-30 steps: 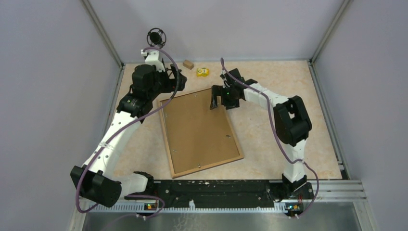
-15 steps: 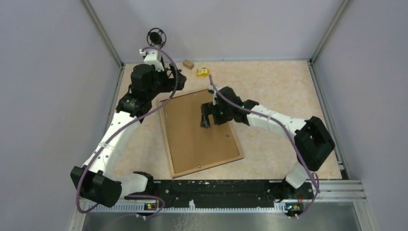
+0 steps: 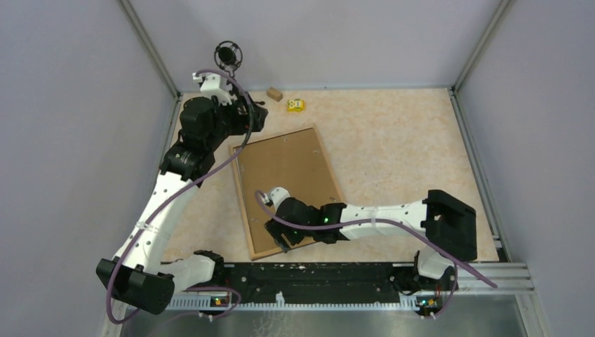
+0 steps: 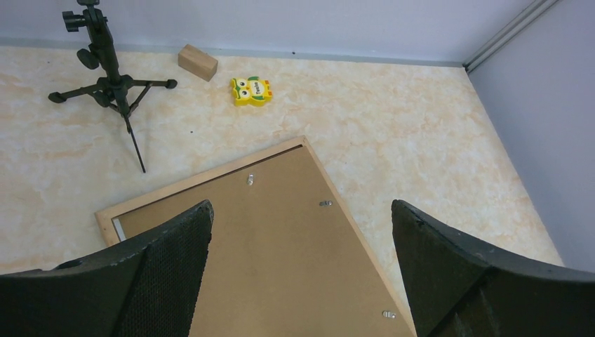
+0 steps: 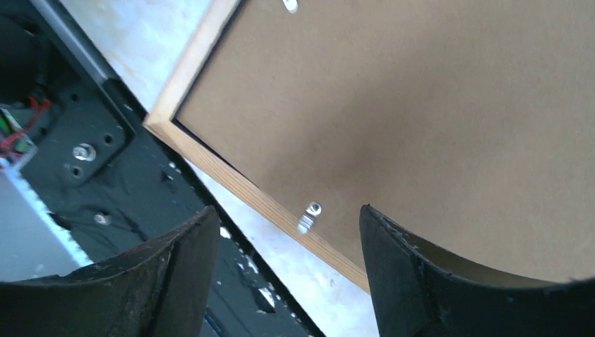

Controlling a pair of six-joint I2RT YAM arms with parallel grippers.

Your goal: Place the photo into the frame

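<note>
**A:** Where's the frame (image 3: 243, 200)?

**B:** Flat on the table (image 3: 393, 140), back side up and skewed, with its near edge almost at the arm bases. The light wood rim shows. A brown board (image 3: 288, 168) fills the frame, and small metal clips sit along the frame's inner edge.

**A:** And the photo?

**B:** Can't tell. Only the frame's board side shows.

**A:** Right gripper (image 5: 288, 210)?

**B:** It's low over the frame's near edge, close to the near-left corner. The fingers are apart with nothing clamped. One clip (image 5: 307, 216) on the frame's near rim lies in the gap between them. I can't tell if it's touching the frame.

**A:** Left gripper (image 4: 302, 210)?

**B:** It's up above the frame's far-left corner, fingers spread wide and holding nothing, well clear of the frame.

**A:** Anything else near the frame?

**B:** Past the frame's far edge there's a yellow owl toy (image 4: 250, 90) and a wood block (image 4: 197, 62) just beside it. A black tripod (image 4: 105, 70) stands off the frame's far-left corner. None of them touch the frame.
</note>
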